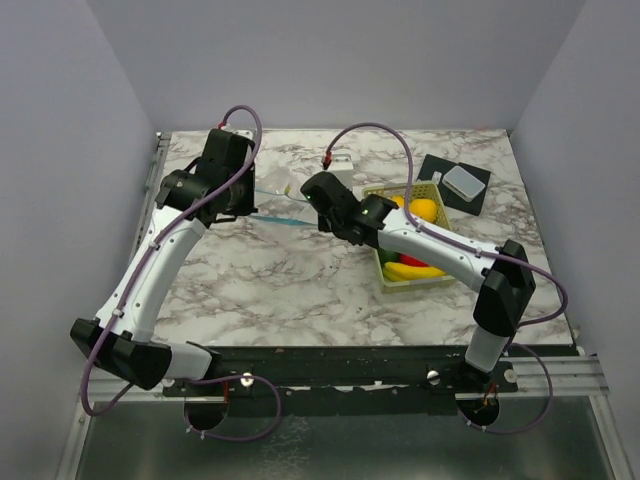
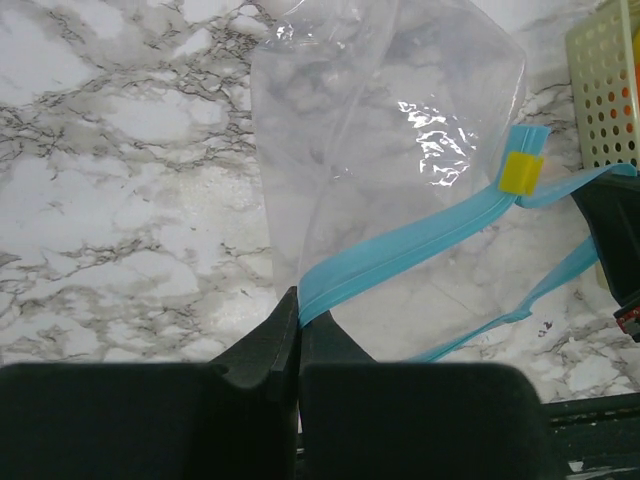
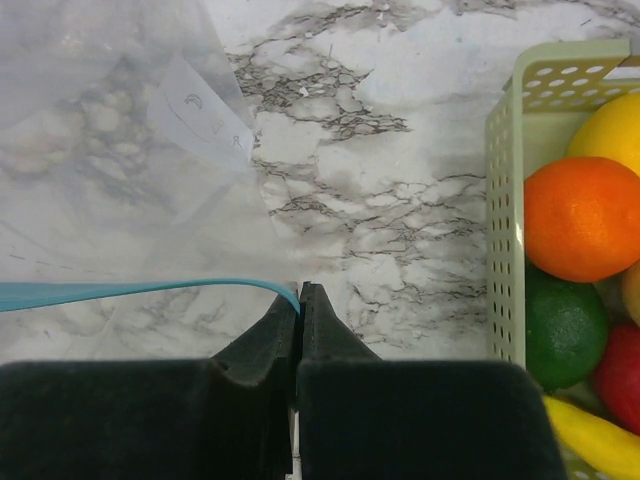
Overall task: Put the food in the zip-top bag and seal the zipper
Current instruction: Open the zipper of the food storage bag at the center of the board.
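The clear zip-top bag [image 2: 380,150] hangs between my two grippers above the marble table [image 1: 280,290]. Its light blue zipper [image 2: 420,240] carries a yellow slider [image 2: 521,172]. My left gripper [image 2: 298,298] is shut on one lip of the blue zipper. My right gripper [image 3: 300,292] is shut on the other lip of the zipper [image 3: 130,290], so the mouth is spread between them [image 1: 275,205]. The food lies in the pale basket [image 3: 505,220]: an orange [image 3: 583,218], a green round one [image 3: 562,330], a red piece [image 3: 622,375] and a yellow banana [image 3: 595,438].
The yellow-green perforated basket [image 1: 437,277] stands right of the bag, under the right arm. A black pad with a small white box [image 1: 463,181] lies at the back right. Grey walls close in the table on three sides.
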